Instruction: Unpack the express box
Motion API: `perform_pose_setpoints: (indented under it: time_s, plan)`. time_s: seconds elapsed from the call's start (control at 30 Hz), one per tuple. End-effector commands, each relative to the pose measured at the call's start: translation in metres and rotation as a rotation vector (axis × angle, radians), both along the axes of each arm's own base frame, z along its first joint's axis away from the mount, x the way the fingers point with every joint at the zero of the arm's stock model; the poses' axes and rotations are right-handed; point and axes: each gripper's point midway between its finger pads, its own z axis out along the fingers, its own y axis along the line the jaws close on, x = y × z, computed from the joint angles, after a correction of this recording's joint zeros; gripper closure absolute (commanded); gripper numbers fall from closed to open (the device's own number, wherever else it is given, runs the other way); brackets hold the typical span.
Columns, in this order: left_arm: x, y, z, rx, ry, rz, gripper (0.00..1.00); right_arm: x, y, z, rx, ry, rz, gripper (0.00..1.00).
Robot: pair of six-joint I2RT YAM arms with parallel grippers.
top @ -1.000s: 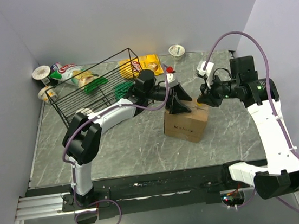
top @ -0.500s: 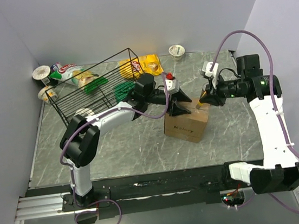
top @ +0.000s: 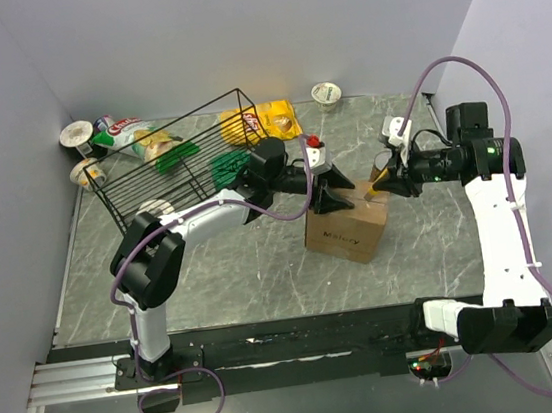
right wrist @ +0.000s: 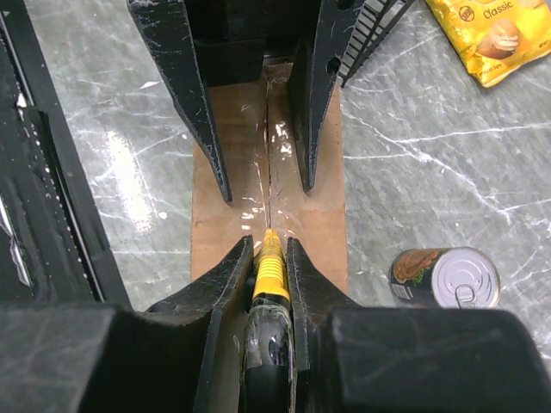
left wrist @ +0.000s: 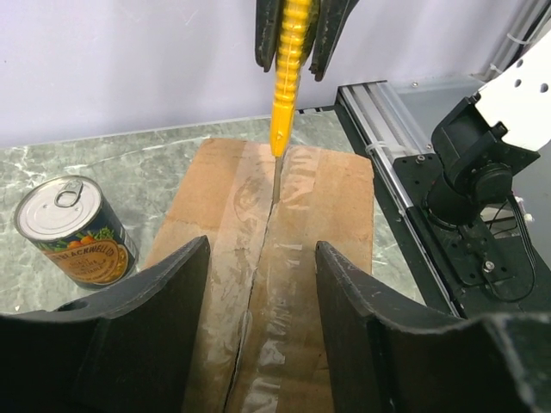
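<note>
The express box (top: 347, 228) is a brown carton with a taped top seam, standing mid-table. My left gripper (top: 330, 200) is open, and its fingers (right wrist: 200, 112) rest on the box top (left wrist: 331, 194), one on each side of the seam. My right gripper (top: 384, 179) is shut on a yellow-handled cutter (right wrist: 271, 268). The cutter (left wrist: 287, 69) points down at the box's right end, with its blade tip in the seam. The tape shows a dark slit along the seam between my left gripper's (left wrist: 261, 249) jaws. My right gripper (right wrist: 268, 245) is above the box edge.
A tin can (left wrist: 73, 231) stands just beyond the box, also in the right wrist view (right wrist: 443, 277). A black wire basket (top: 176, 168) lies tipped at the back left, with a yellow chip bag (top: 270, 119), a green snack bag (top: 131, 134) and cups (top: 326, 93) along the back wall.
My right arm has drawn back a little to the right with the cutter still on the seam. My left gripper has stayed on the box top.
</note>
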Motion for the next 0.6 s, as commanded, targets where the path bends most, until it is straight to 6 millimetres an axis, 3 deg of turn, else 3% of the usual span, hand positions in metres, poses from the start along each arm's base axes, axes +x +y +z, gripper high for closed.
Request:
perform_pose_setpoints:
  time_s: [0.0,0.57]
  plan:
    - [0.010,0.031,-0.106,0.275,0.246,0.109,0.43,-0.034,-0.037,-0.020,-0.171,0.136,-0.110,1.00]
    - [0.018,0.038,-0.112,0.296,0.244,0.134,0.46,-0.049,-0.063,-0.028,-0.222,0.171,-0.188,1.00]
